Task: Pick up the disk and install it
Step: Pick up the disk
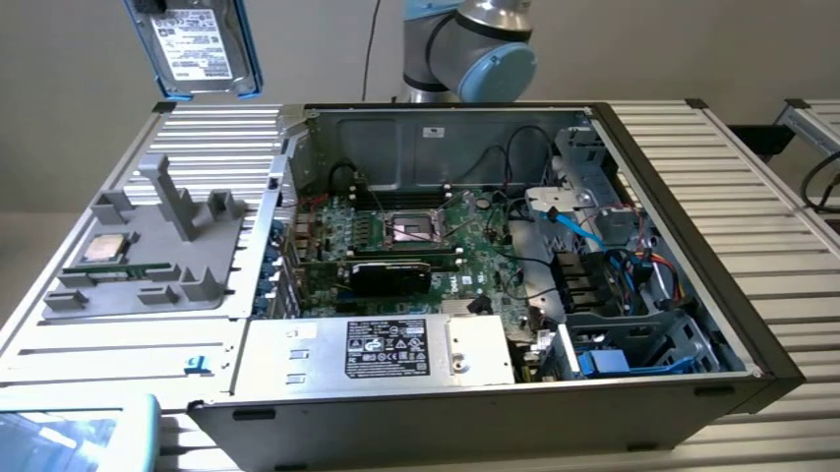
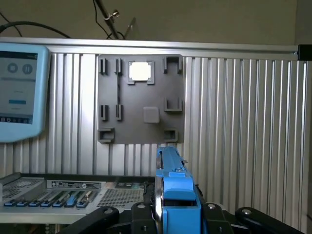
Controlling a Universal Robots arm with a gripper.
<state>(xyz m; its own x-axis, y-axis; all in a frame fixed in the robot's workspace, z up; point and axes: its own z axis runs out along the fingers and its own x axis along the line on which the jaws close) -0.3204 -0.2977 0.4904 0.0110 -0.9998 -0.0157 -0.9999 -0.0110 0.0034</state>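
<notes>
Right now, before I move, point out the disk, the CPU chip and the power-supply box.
disk (image 1: pixel 199 44), exterior view, on its white printed label.
CPU chip (image 1: pixel 109 249), exterior view, middle of its silver top.
power-supply box (image 1: pixel 391 350), exterior view, on its black label.

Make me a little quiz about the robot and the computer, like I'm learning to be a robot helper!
1. True or false: the disk is already inside the computer case.
2. What lies in the grey tray?
A. a small silver chip
B. a screwdriver
C. a battery
3. Fill in: the carrier frame around the disk is coloured ___.

Key
1. False. The gripper is shut on the disk and holds it up in the air, outside the case.
2. A.
3. Blue.
</notes>
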